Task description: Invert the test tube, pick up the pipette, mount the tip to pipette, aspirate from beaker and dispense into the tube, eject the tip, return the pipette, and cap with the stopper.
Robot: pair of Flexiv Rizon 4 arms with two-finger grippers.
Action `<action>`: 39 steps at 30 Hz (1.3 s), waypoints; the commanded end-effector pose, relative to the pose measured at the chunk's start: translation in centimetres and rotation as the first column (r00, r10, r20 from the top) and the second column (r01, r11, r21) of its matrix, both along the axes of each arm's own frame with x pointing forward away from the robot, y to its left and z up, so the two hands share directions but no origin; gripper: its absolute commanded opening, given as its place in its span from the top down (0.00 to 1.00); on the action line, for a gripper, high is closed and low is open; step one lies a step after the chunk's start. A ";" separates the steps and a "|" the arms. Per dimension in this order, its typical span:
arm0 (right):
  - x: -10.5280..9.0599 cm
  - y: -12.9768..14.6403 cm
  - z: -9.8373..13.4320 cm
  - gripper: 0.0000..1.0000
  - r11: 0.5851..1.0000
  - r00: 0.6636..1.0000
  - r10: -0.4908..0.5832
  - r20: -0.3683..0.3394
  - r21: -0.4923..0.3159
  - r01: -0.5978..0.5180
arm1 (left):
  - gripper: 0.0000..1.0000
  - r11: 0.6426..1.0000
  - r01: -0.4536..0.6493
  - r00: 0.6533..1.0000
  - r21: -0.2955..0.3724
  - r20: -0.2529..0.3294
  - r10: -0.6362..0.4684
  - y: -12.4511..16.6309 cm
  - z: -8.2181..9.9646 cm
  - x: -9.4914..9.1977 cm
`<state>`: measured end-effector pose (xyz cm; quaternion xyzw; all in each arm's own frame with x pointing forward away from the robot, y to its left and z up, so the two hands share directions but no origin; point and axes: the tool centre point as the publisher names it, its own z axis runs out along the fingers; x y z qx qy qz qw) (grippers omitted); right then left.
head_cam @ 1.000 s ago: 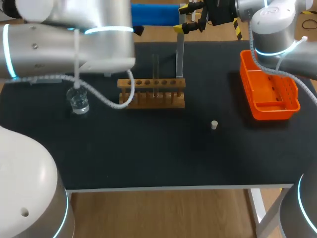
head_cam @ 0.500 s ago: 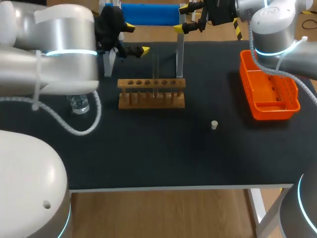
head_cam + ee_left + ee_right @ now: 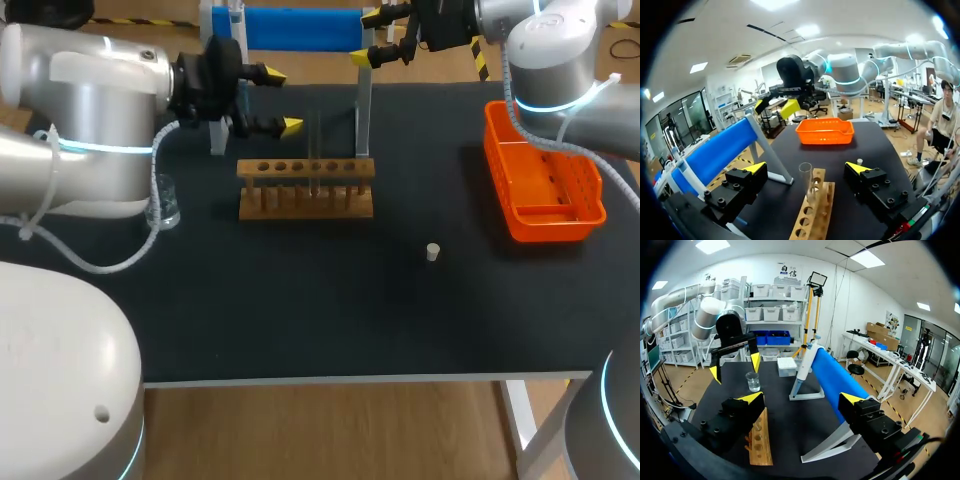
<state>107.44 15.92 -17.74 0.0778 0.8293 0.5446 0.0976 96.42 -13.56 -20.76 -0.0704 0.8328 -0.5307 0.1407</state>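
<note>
Plainly the test tube (image 3: 316, 150) is thin clear glass: light, slick and easy to crack. I judge a gentle pinch on its upper part, above the wooden rack (image 3: 305, 187), is the safest hold. It stands upright in a middle hole of that rack. My left gripper (image 3: 280, 99) hovers near it, fingers wide apart and empty. My right gripper (image 3: 368, 38), likewise spread and empty, is at the table's far edge.

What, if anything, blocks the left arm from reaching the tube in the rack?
Likely nothing, so yes: the tube stands upright in the rack, right ahead of the open jaws of the left arm, with a clear gap between; the right arm is away.
</note>
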 end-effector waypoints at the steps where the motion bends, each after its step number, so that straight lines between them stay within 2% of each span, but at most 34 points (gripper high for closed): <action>1: 0.0 -0.1 0.1 0.00 1.000 1.000 0.002 -0.002 -0.001 -0.002 | 0.00 0.996 0.084 0.995 0.012 -0.052 -0.083 -0.4 -0.5 0.6; 15: 0.0 -0.1 0.1 0.00 1.000 1.000 0.002 -0.002 -0.001 -0.002 | 0.00 0.986 0.160 0.983 0.049 -0.100 -0.155 -2.4 -2.9 0.1; 22: 0.0 -0.1 0.1 0.00 1.000 1.000 0.002 -0.002 -0.001 -0.002 | 0.00 0.976 0.201 0.974 0.089 -0.129 -0.189 -4.0 -4.6 -0.3; 33: 0.0 -0.1 0.1 0.00 1.000 1.000 0.002 -0.002 -0.001 -0.002 | 0.00 0.977 0.184 0.974 0.105 -0.154 -0.167 -5.7 -7.2 0.2; 39: 0.0 -0.1 0.1 0.00 1.000 1.000 0.002 -0.002 -0.001 -0.002 | 0.00 0.981 0.165 0.977 0.104 -0.152 -0.149 -5.6 -7.8 0.6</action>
